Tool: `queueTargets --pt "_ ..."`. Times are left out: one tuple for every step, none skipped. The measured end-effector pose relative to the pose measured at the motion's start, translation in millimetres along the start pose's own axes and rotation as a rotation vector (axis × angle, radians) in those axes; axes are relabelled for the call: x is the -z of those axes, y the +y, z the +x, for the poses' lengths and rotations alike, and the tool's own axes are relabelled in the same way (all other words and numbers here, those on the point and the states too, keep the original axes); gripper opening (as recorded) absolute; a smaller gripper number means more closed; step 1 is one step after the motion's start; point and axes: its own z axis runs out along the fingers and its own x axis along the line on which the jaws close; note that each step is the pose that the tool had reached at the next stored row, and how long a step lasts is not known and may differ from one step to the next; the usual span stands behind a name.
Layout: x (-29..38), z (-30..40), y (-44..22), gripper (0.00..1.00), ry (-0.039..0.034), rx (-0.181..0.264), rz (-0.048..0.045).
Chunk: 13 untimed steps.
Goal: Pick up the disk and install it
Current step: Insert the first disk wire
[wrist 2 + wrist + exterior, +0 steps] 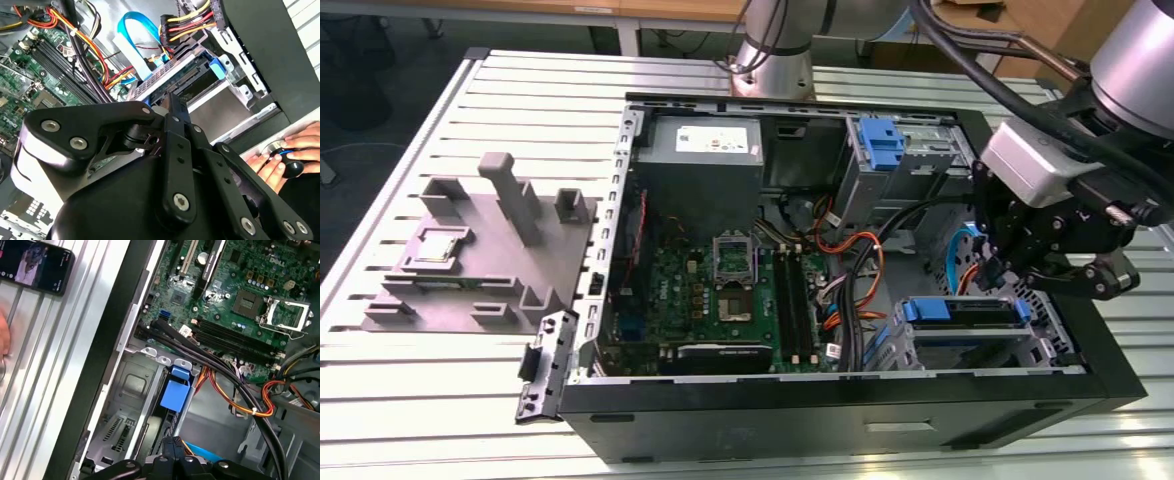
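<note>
A slatted aluminium table (427,400) carries everything. An open black metal computer case (854,400) lies on its side there, cover off, so the interior faces up and the arm can reach in. The grey robot arm (781,40) stands at the far edge and comes round to the exterior view's right, ending over the case's near-right corner.

On the exterior view's left sits a grey moulded fixture with upright posts (467,250), apparently a holder for parts. Inside the case, a large grey power-supply box with a white sticker (700,150) fills the far-left corner. The green motherboard (720,290) lies flat nearer the camera.

At the near right is a bare metal drive bay (974,345). The flat silver-grey disk with its blue plastic bracket (961,311) appears to sit in that bay, level with its rails. I judge it seated or nearly so.

The black gripper (1047,270) hangs just above and beside the disk, pointing down at it. Its jaws are shut. A separate blue latch (881,140) belongs to the far bay.

Orange and red cables (95,55) loop clear of the bay. In the second wrist view a person's hand (285,155) rests on a small round controller outside the case.
</note>
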Motion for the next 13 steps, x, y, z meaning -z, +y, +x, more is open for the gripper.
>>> queueTargets --pt "0.0 0.0 -0.7 0.1 -0.0001 0.0 0.0" --pt "-0.1 0.0 -2.1 0.1 0.0 0.0 -0.0001" --pt "-0.1 -0.1 -4.0 0.1 0.0002 0.0 -0.0002" --pt "-0.3 -0.5 -6.0 0.1 0.0002 0.0 -0.0001" --pt "-0.4 -0.8 -7.9 0.1 0.0004 0.0 -0.0002" --pt "-0.6 -1.3 -9.7 0.1 0.0005 0.0 -0.0002" --pt "-0.6 -1.9 -11.2 0.1 0.0009 0.0 -0.0004" --pt "-0.7 -2.5 -12.3 0.1 0.0013 0.0 -0.0005" --pt "-0.8 -2.9 -12.8 0.1 0.0015 0.0 -0.0006" --pt "-0.8 -3.0 -12.8 0.1 0.0015 0.001 -0.0006" --pt "-0.8 -3.0 -12.8 0.1 0.0012 0.015 -0.0007" --pt "-0.8 -3.0 -12.8 0.1 0.0007 0.032 -0.0008" --pt "-0.8 -3.1 -12.8 0.1 0.0002 0.049 -0.001"
